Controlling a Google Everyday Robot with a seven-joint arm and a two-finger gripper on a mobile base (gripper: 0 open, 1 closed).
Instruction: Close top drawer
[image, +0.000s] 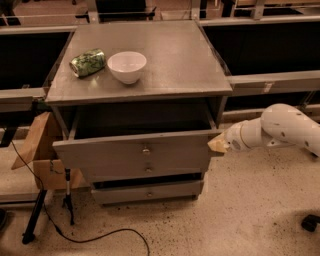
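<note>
The top drawer (115, 155) of the grey cabinet stands pulled out, its deep dark box open and its long flat front carrying a small brass knob (146, 149) at the centre. My white arm reaches in from the right. My gripper (218, 144) is at the right end of the drawer's front panel, touching or almost touching its edge. Two narrower drawer fronts (148, 192) sit below it.
On the cabinet top (170, 60) stand a white bowl (127, 66) and a green can (87, 62) lying on its side. A cardboard box (42, 155) and a black tripod with a cable (65, 200) are to the left. Dark shelving runs behind.
</note>
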